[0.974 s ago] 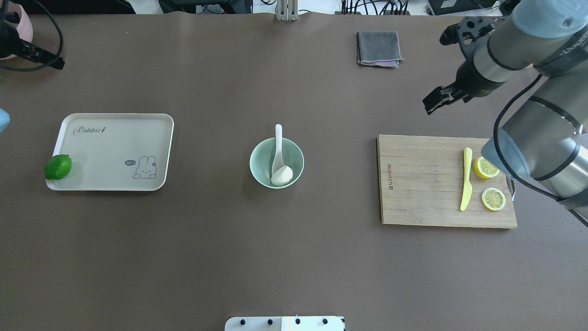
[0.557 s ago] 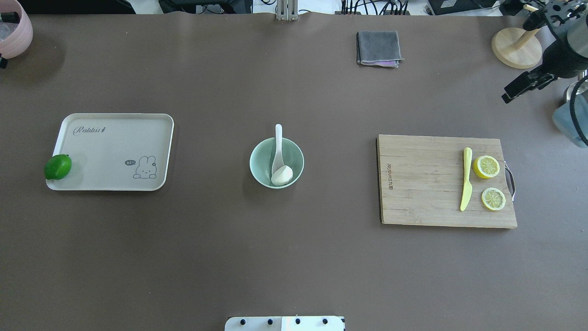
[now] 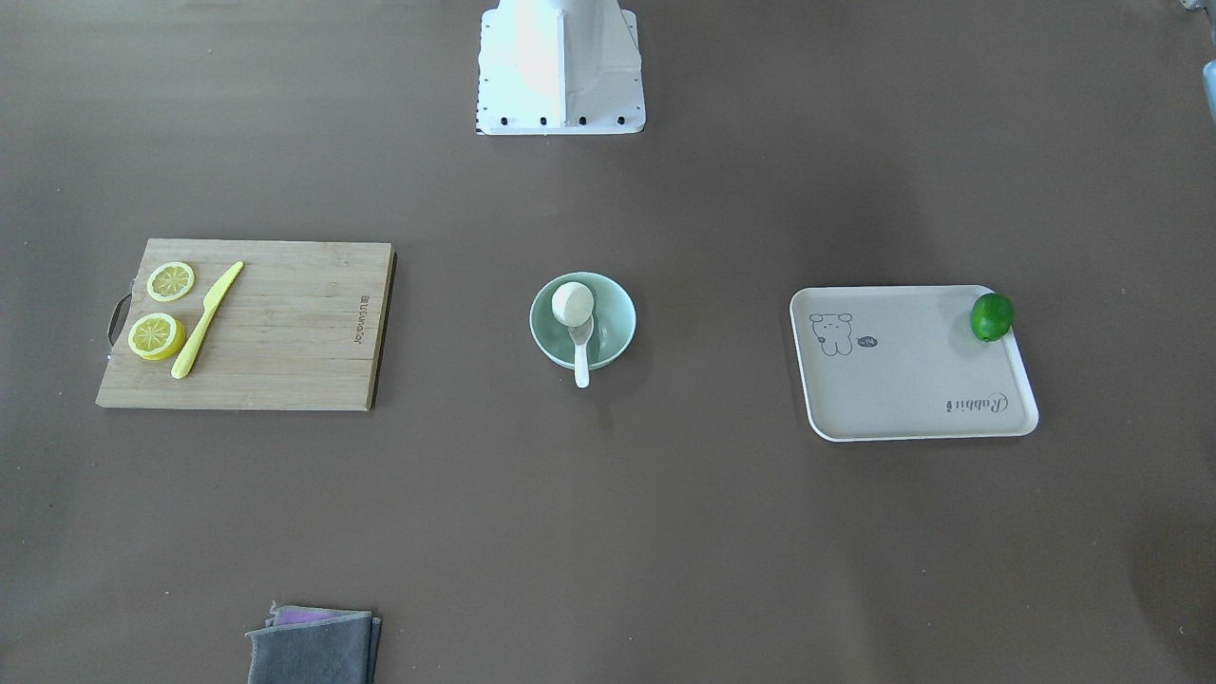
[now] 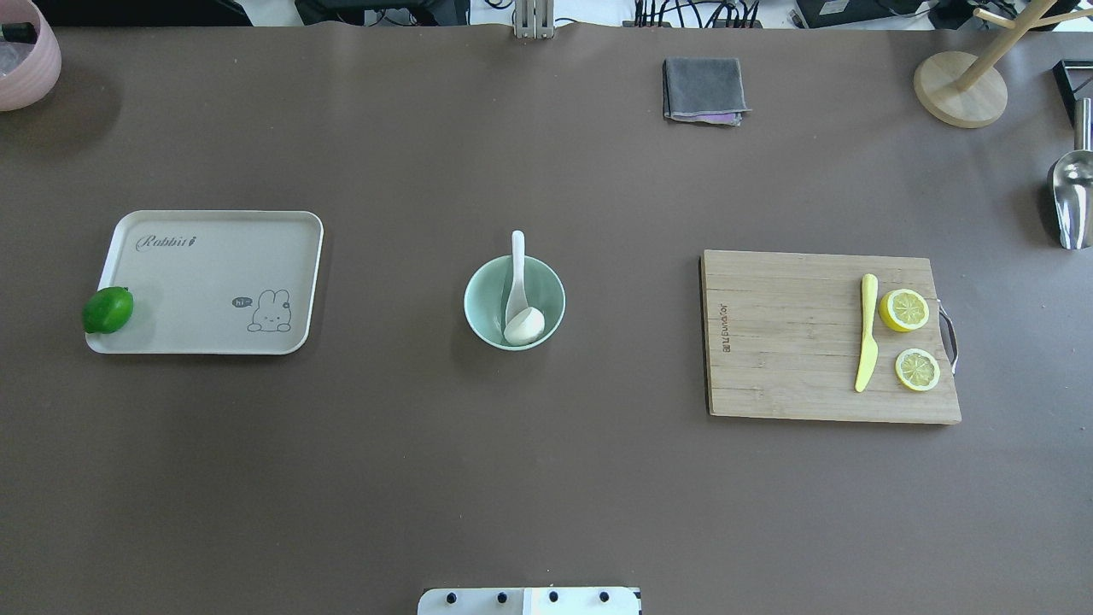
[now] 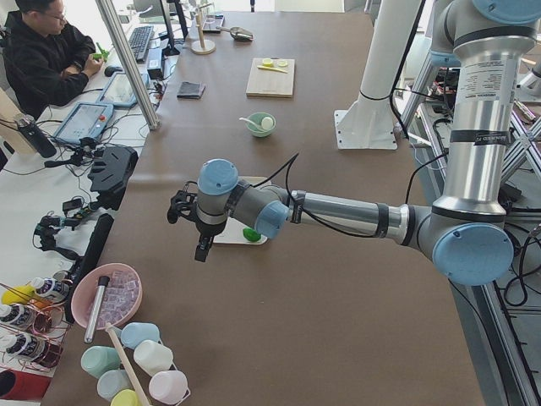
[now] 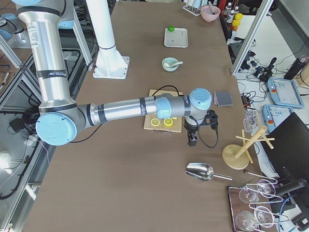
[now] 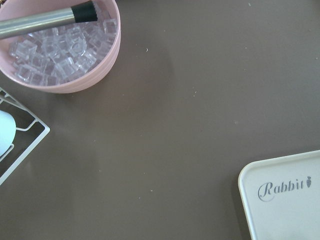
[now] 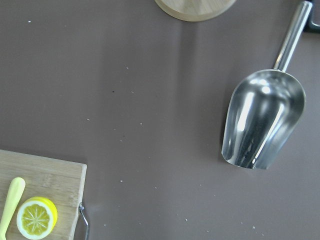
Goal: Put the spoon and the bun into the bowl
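Left-side view: left arm (image 5: 338,207) stretched low, left claw (image 5: 201,247) pointing down near tray (image 5: 226,240). Right-side view: right claw (image 6: 192,139) pointing down near cutting board. Can't tell either claw's width. Front view: bun (image 3: 573,302), spoon (image 3: 581,366) inside bowl (image 3: 622,323), mid table (image 3: 665,532).

The overhead view looks forward and down from behind the robot and takes in most of the bench (image 4: 546,478), with the mint-green bowl (image 4: 488,299) at its centre. The front-facing view looks steeply down from the opposite side, with the robot's white base (image 3: 560,66) at its top. It shares that bowl, the rabbit tray (image 3: 912,380) and the cutting board (image 3: 285,323), all turned end for end.

The two side views stand high at the bench's ends and look along it. One has the left arm (image 5: 338,207) near and large, the other the right arm (image 6: 120,108).

The left wrist camera looks straight down from close by on a pink bowl (image 7: 95,80) of ice cubes (image 7: 60,50) and a corner of the tray. The right wrist camera, equally close, looks down on a metal scoop (image 8: 262,120) and a corner of the board with a lemon half (image 8: 36,217).
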Tool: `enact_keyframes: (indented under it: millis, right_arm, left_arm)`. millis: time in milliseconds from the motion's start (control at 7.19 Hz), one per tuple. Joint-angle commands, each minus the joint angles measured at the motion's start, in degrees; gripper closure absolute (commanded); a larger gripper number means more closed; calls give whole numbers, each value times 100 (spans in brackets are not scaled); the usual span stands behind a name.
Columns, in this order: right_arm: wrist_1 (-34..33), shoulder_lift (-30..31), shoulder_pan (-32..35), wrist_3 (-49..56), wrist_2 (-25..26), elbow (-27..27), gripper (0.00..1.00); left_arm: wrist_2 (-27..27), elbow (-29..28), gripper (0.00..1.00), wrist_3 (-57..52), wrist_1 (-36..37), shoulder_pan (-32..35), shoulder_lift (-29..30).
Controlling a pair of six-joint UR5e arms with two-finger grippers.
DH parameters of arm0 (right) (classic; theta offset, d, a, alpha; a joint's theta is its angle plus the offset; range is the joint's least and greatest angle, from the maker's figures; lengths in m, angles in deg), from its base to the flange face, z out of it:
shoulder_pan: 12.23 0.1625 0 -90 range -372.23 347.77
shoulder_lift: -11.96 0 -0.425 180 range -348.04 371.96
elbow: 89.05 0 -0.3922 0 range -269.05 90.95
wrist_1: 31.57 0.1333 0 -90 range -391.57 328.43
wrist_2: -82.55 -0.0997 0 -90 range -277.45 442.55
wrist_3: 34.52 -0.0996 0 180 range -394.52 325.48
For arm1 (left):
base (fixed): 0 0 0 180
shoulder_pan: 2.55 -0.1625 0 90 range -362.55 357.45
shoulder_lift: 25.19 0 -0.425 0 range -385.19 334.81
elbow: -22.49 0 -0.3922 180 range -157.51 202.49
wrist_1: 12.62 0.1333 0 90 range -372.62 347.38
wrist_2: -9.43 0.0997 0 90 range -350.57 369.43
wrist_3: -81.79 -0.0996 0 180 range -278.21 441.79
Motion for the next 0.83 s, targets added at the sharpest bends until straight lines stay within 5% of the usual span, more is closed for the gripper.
enact_keyframes:
  millis: [0, 696]
  right_arm:
    - [-298, 329, 253, 33, -54, -31, 0]
    - [-298, 418, 253, -55, -10, -6, 0]
  left_arm:
    - [-104, 3, 2, -247, 440, 404, -290]
    - [-86, -6, 2, -212, 699, 423, -458]
